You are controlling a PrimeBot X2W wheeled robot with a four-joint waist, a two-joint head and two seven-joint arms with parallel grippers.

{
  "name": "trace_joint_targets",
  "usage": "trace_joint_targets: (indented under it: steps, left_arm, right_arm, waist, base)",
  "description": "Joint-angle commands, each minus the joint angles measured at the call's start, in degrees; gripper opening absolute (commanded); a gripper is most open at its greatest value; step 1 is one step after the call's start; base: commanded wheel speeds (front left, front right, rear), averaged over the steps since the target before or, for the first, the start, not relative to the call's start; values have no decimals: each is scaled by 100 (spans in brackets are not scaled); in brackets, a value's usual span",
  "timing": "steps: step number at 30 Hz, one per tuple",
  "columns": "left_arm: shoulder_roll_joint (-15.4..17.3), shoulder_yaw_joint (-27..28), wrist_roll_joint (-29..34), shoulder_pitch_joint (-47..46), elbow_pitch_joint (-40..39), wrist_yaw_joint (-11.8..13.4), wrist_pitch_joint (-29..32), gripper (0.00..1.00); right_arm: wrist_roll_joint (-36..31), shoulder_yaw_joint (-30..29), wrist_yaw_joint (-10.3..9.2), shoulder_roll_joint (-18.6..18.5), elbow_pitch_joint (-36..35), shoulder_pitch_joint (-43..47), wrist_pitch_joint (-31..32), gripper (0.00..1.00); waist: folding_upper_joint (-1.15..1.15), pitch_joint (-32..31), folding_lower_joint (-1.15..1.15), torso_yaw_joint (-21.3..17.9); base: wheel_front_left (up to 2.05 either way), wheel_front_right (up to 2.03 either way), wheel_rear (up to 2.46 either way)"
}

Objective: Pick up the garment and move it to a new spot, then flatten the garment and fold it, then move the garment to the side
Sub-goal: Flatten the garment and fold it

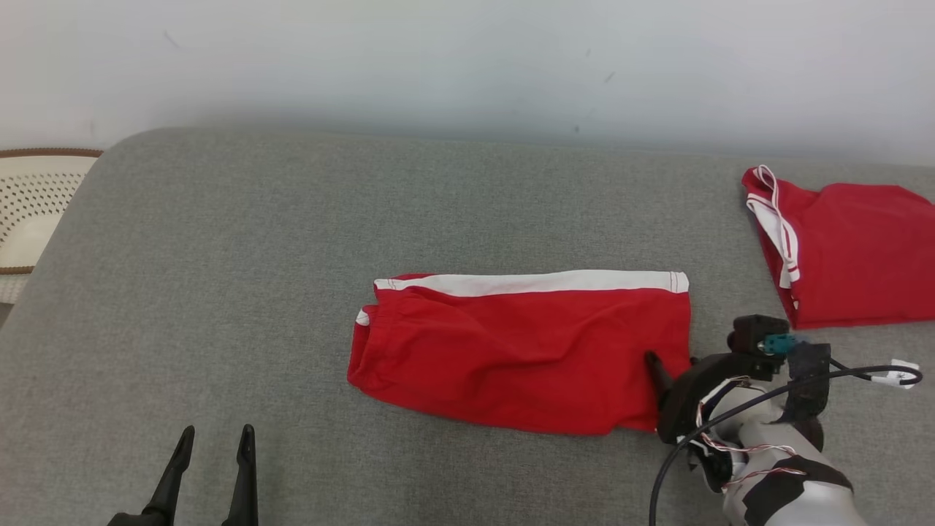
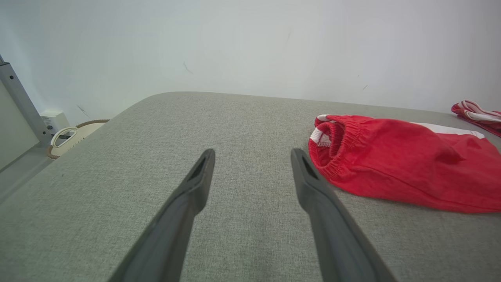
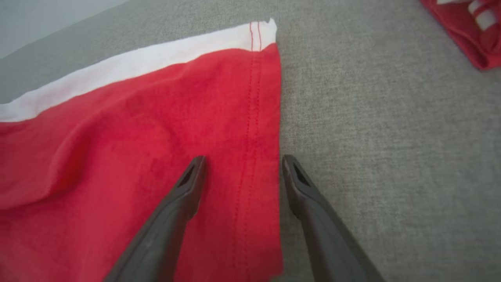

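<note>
The garment (image 1: 526, 351) is a pair of red shorts with a white side stripe, lying folded flat in the middle of the grey padded table (image 1: 219, 292). My right gripper (image 1: 668, 363) stands open at its right hem. In the right wrist view the right gripper (image 3: 244, 157) straddles that stitched hem: one finger over the red garment (image 3: 137, 137), the other over bare grey cloth. My left gripper (image 1: 217, 431) is open at the lower left, apart from the shorts. In the left wrist view the left gripper (image 2: 252, 152) holds nothing, with the garment's (image 2: 399, 164) elastic waistband just to its right.
A second red garment (image 1: 855, 248) with white trim lies at the table's far right edge, also seen as the second garment (image 2: 475, 113) and the second garment (image 3: 469, 35). A cream perforated basket (image 1: 29, 212) stands off the table's left side. A pale wall runs behind.
</note>
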Motion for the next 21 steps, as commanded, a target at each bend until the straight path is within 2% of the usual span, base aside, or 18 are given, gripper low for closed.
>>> trace_joint_targets:
  steps: [1,12,13,14,15,21]
  left_arm:
    - [-1,30,-16,-27,8,3,-27,100]
    - [-4,59,43,-77,-6,-34,-27,100]
    - [-5,55,48,-76,-4,-43,-27,100]
    - [-6,53,51,-72,0,-49,-27,100]
    - [-6,57,53,-70,7,-52,-27,100]
    - [-8,108,54,-36,71,-58,-27,100]
  right_arm:
    - [133,68,-4,102,82,18,99,100]
    - [1308,754,-3,309,-260,204,606,100]
    - [1379,834,-3,296,-293,221,608,72]
    - [1446,893,-3,268,-327,232,576,29]
    - [1501,953,-3,234,-347,238,553,0]
    - [1780,1186,-5,-115,-383,195,278,0]
  waist:
    - [0,-10,0,-29]
    - [0,16,0,-97]
    - [0,23,0,-87]
    - [0,27,0,-75]
    - [0,30,0,-65]
    - [0,-44,0,-48]
  base:
    - [0,0,0]
    - [0,0,0]
    - [0,0,0]
    - [0,0,0]
    - [0,0,0]
    - [0,0,0]
